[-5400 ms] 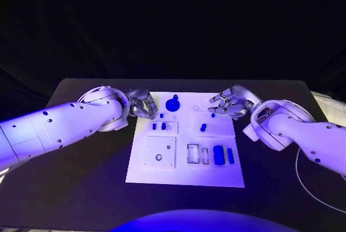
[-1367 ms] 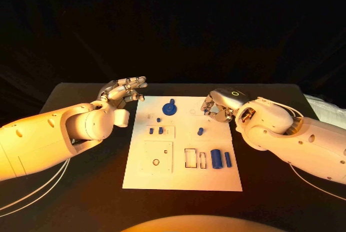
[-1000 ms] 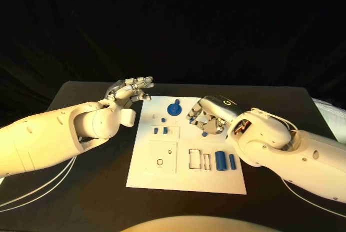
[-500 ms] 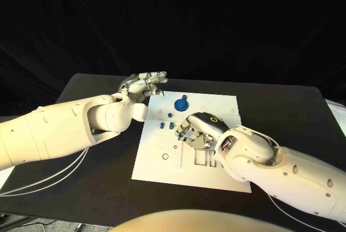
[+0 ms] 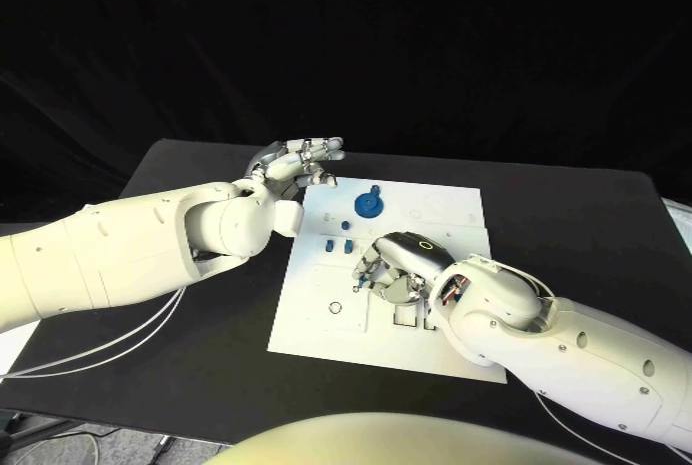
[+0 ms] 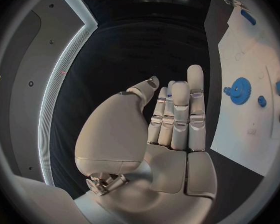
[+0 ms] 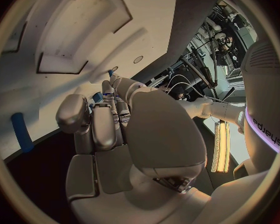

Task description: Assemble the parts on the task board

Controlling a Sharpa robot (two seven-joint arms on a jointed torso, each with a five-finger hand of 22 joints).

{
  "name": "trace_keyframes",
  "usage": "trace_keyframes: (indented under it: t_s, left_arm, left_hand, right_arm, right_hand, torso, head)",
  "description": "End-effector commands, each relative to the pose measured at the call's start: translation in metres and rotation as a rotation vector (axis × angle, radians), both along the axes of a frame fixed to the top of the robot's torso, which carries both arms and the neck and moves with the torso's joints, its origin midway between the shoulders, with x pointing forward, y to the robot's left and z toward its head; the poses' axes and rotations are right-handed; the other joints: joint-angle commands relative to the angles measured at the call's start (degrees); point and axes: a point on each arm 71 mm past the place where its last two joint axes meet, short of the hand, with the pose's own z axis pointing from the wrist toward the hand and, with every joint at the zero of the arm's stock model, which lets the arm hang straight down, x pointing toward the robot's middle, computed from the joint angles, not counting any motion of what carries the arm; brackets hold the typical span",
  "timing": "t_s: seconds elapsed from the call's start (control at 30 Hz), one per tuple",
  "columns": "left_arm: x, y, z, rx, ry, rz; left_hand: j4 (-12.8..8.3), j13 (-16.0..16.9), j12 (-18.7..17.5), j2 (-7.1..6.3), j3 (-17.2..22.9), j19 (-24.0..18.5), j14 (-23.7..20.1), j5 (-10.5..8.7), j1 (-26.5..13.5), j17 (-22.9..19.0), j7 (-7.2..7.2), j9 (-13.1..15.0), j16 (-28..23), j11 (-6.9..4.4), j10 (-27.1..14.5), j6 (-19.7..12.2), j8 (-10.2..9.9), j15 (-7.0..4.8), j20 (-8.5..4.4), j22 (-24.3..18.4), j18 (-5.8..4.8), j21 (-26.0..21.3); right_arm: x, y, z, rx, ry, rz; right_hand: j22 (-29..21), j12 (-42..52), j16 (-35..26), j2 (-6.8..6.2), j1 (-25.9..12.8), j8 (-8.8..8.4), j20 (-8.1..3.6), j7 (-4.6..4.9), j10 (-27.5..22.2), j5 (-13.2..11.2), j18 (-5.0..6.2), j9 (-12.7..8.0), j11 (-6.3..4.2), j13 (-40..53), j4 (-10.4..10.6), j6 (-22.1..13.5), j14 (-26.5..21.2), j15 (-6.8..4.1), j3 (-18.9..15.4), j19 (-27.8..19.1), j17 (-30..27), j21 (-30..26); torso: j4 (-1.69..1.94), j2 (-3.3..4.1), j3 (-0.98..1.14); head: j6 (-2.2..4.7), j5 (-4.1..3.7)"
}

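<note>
I see my right robot hand (image 5: 392, 272), fingers curled in, covering the middle of the flat white task board (image 5: 433, 210) on the black desk (image 5: 188, 315); whether it holds anything, I cannot tell. My left robot hand (image 5: 296, 163) floats wide, empty, near the round blue gear (image 5: 369, 204).

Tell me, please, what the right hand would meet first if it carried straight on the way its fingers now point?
Probably the task board itself. The right hand hangs low over its middle, fingers curled downward toward the white surface, near the two small blue pegs. How far the fingertips are from the board, I cannot tell.
</note>
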Motion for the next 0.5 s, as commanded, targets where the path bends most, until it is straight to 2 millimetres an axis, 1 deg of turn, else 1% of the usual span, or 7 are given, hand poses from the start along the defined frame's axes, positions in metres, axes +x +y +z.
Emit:
trace_keyframes:
  t_s: [0.03,0.07,0.1,0.3,0.37,0.5]
  left_arm:
    - [0.0000,-0.0019,0.0009,-0.005,-0.006,-0.013]
    - [0.0001,-0.0018,0.0008,-0.005,-0.006,-0.013]
    - [0.0001,-0.0017,0.0008,-0.005,-0.006,-0.013]
    - [0.0003,-0.0022,0.0007,-0.005,-0.005,-0.014]
    - [0.0003,-0.0026,0.0007,-0.006,-0.005,-0.015]
    - [0.0004,-0.0027,0.0006,-0.006,-0.005,-0.015]
  left_hand:
    - [0.0,0.1,0.2,0.39,-0.4,0.1,0.0,0.03,0.0,0.1,0.05,0.0,0.3,-0.09,-0.4,-0.3,0.4,-0.07,0.33,0.0,0.56,-0.2]
    - [0.0,0.1,0.2,0.39,-0.4,0.1,0.0,0.03,0.0,0.1,0.05,0.0,0.3,-0.09,-0.4,-0.3,0.4,-0.07,0.33,0.0,0.56,-0.2]
    - [0.0,0.1,0.2,0.39,-0.4,0.1,0.0,0.03,0.0,0.1,0.05,0.0,0.3,-0.09,-0.4,-0.3,0.4,-0.07,0.33,0.0,0.56,-0.2]
    - [0.0,0.1,0.3,0.40,-0.4,0.1,-0.1,0.03,0.1,-0.2,0.07,0.0,0.1,-0.07,-0.4,-0.4,0.4,-0.05,0.34,0.0,0.56,-0.2]
    - [0.0,0.1,0.3,0.40,-0.4,0.1,-0.1,0.03,0.1,-0.2,0.07,0.0,0.1,-0.07,-0.4,-0.4,0.4,-0.05,0.34,0.0,0.56,-0.2]
    - [0.0,0.1,0.3,0.40,-0.4,0.1,-0.1,0.03,0.1,-0.2,0.07,0.0,0.1,-0.07,-0.4,-0.4,0.4,-0.05,0.34,0.0,0.56,-0.2]
  right_arm:
    - [-0.0022,0.0021,-0.0029,-0.018,0.013,0.024]
    - [-0.0023,0.0022,-0.0032,-0.019,0.014,0.024]
    - [-0.0024,0.0024,-0.0035,-0.019,0.015,0.025]
    - [-0.0022,0.0039,-0.0060,-0.035,0.010,0.018]
    - [-0.0023,0.0043,-0.0070,-0.040,0.009,0.017]
    - [-0.0031,0.0056,-0.0085,-0.047,0.012,0.020]
  right_hand:
    - [0.0,0.2,0.3,0.41,-0.1,-0.27,0.07,0.43,0.7,0.3,-0.53,0.1,-0.24,0.1,0.0,0.0,2.2,0.32,0.2,-0.1,0.0,0.0]
    - [0.0,0.2,0.3,0.41,-0.1,-0.27,0.07,0.44,0.7,0.3,-0.54,0.1,-0.24,0.1,-0.1,0.0,2.2,0.32,0.2,-0.1,0.0,0.0]
    - [0.0,0.2,0.3,0.41,-0.1,-0.27,0.07,0.44,0.7,0.3,-0.54,0.1,-0.24,0.1,-0.1,0.0,2.2,0.32,0.2,-0.1,0.0,0.0]
    - [0.0,0.2,0.4,0.40,-0.3,-0.27,0.10,0.48,0.6,0.3,-0.55,0.1,-0.19,0.1,-0.1,0.0,2.2,0.36,0.2,-0.1,0.0,0.0]
    - [0.0,0.2,0.4,0.40,-0.3,-0.27,0.10,0.48,0.6,0.3,-0.55,0.1,-0.19,0.1,-0.1,0.0,2.2,0.36,0.2,-0.1,0.0,0.0]
    - [0.0,0.2,0.4,0.40,-0.3,-0.27,0.10,0.48,0.6,0.3,-0.55,0.1,-0.19,0.1,-0.1,0.0,2.2,0.36,0.2,-0.1,0.0,0.0]
  torso:
    - [0.04,-0.04,0.00]
    - [0.03,-0.01,-0.02]
    - [0.04,0.00,-0.04]
    - [0.00,-0.03,-0.01]
    - [0.06,-0.04,-0.02]
    - [0.07,0.01,-0.02]
  head:
    - [-0.30,0.20]
    - [-0.45,0.22]
    - [-0.21,0.44]
    - [-0.33,0.57]
    - [-0.37,0.64]
    - [-0.44,0.79]
